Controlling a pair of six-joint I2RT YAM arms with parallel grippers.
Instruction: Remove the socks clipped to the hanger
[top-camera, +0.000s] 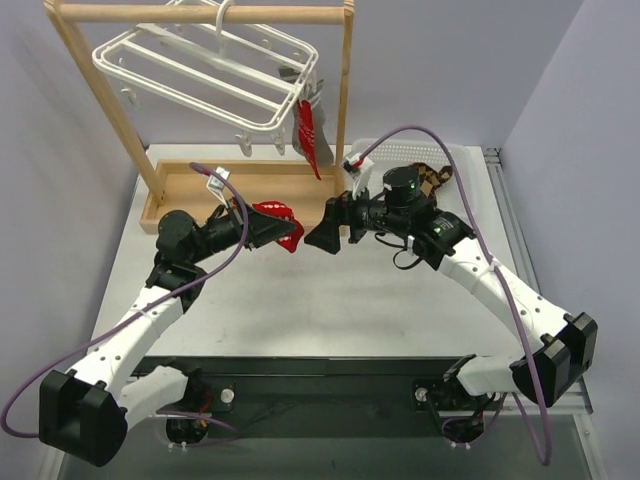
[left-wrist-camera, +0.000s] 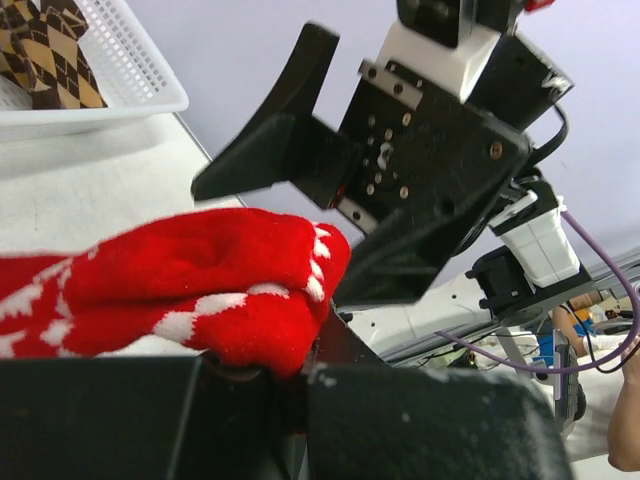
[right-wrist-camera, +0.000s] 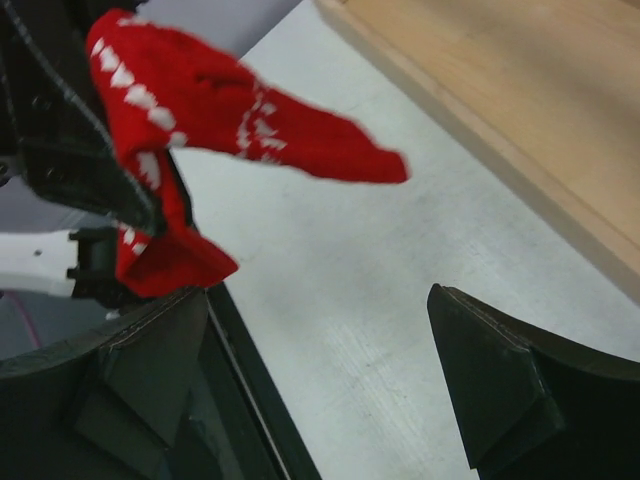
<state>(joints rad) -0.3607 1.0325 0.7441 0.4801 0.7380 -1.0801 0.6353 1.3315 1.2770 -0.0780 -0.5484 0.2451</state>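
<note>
The left gripper (top-camera: 284, 230) was clamped on a red knitted sock with white pattern (top-camera: 277, 213). The right gripper (top-camera: 326, 232) faced it just beside, jaws wide apart and holding nothing. Another red patterned sock (top-camera: 308, 135) hung clipped at the right corner of the white plastic rectangular hanger (top-camera: 200, 65), and brown-and-black argyle socks (left-wrist-camera: 55, 50) lay in a white mesh basket (left-wrist-camera: 130, 95).

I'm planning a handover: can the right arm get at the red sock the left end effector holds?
Probably yes: the right end effector stands open, facing the red sock, whose end sticks free of the left end effector, with nothing between them.
</note>
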